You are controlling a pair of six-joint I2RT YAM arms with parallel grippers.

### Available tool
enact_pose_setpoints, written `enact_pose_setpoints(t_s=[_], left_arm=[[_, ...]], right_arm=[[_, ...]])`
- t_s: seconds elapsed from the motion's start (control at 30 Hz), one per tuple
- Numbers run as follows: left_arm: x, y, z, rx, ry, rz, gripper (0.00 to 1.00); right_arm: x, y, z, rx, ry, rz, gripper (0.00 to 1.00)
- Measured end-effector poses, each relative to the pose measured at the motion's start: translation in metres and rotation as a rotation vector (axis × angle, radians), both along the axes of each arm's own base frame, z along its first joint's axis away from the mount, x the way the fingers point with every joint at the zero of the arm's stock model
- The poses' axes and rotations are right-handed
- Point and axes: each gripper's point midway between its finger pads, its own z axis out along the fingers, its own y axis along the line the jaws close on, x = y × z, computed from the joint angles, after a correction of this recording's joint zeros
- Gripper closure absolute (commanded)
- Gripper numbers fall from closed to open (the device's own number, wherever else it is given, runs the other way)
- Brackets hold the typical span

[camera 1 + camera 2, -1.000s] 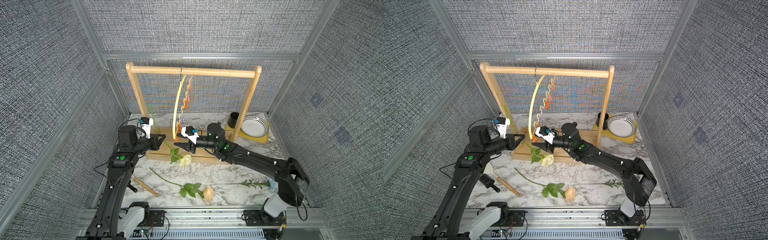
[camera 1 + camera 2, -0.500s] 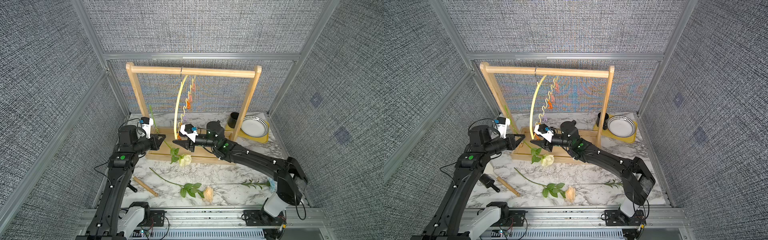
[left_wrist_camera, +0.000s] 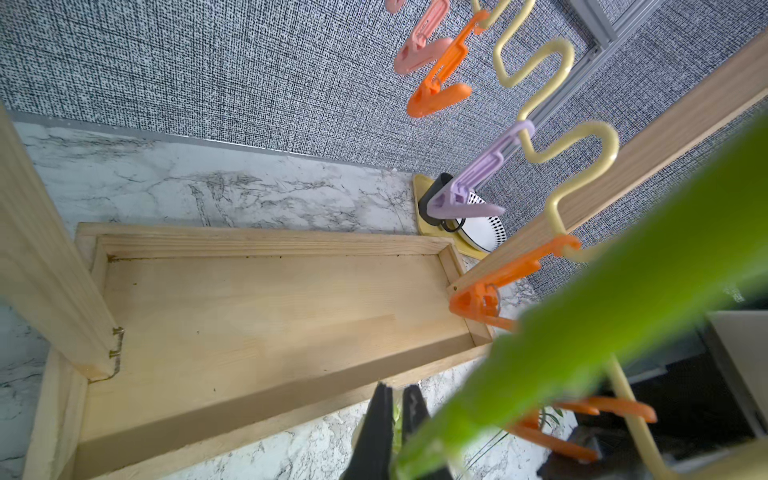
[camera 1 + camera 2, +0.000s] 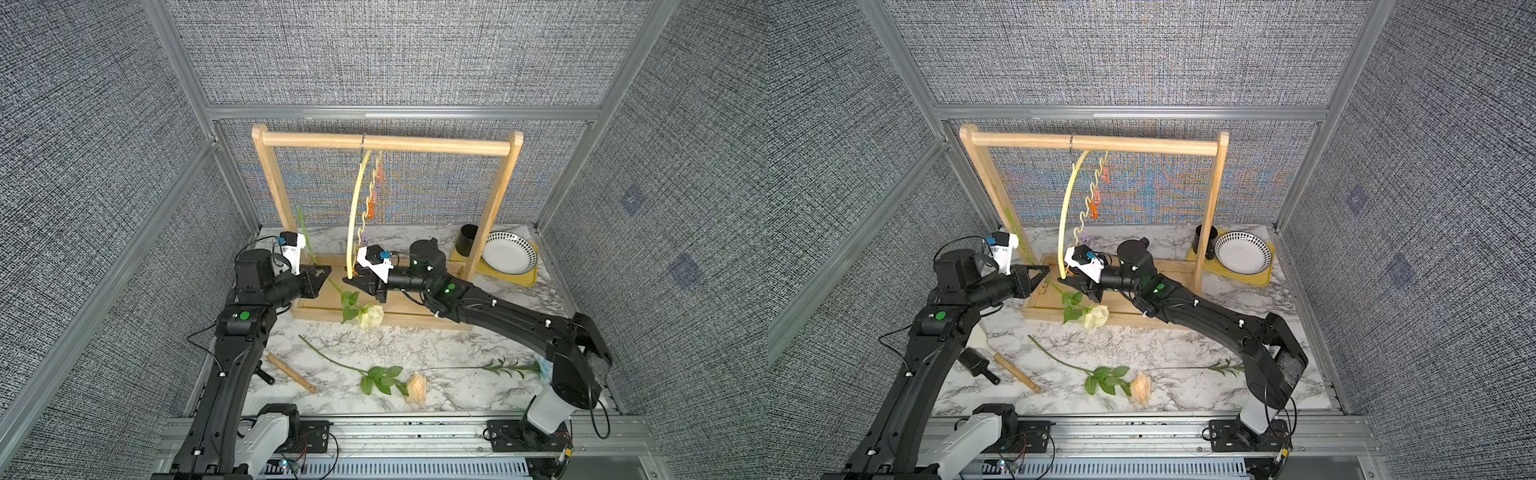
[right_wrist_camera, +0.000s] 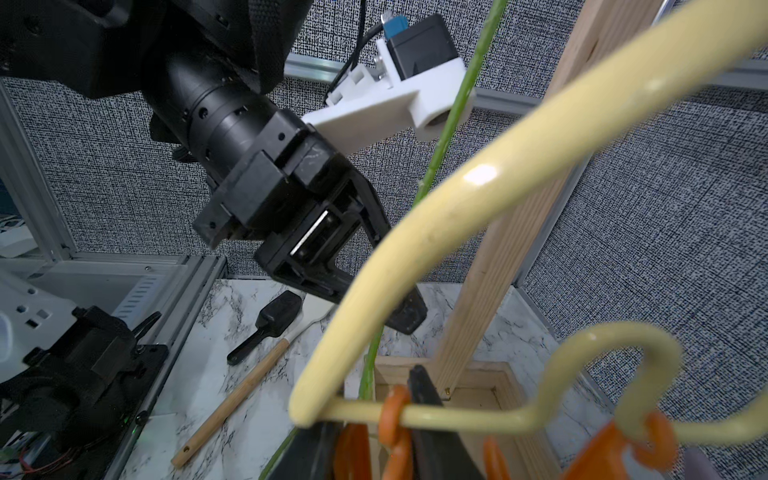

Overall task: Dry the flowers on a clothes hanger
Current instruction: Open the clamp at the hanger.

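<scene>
Starting big: the marble surface [image 4: 415, 345] carries a light-wood rack [image 4: 386, 143] at the back. The clothes hanger [image 4: 355, 212] hangs off its top bar by the metal hook. It's turned edge-on in both top views, and its low end hangs well above the rack's base tray. Both arms reach in toward that low end from opposite sides.

The left end effector [image 4: 322, 275] is clenched on the stem of the cream-white rose [image 4: 371, 316]. The stem runs up past the rack post on that arm's side, and the bloom droops over the front edge of the base.

The right end effector [image 4: 351, 282] sits right at the hanger's bottom tip. The right wrist view shows its fingers [image 5: 432, 415] on either side of an orange clip [image 5: 392, 419] hooked on the wavy bar. Tbh I can't tell if they're actually squeezing it.

The other two flowers lie flat on the surface up front. The peach rose [image 4: 417, 386] is near the middle. The pale blue bloom [image 4: 542, 368] is partly tucked behind the right arm, its thin stem pointing toward the peach one. A purple clip [image 4: 364, 237] dangles just above the right end effector.
</scene>
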Motion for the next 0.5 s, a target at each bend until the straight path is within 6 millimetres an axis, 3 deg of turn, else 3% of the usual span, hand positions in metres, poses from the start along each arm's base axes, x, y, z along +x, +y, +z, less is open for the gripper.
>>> enact_pose_setpoints(t_s=[0.33,0.5], left_arm=[[0.015,-0.017,-0.001,-0.188,0.1,-0.041,0.98],[0.011,-0.025,-0.004,-0.266,0.186,-0.081,0.98]], right_arm=[[-0.002,0.006,0.006,0.055,0.04,0.01,0.72],[-0.001,0.007,0.012,0.091,0.017,0.014,0.72]])
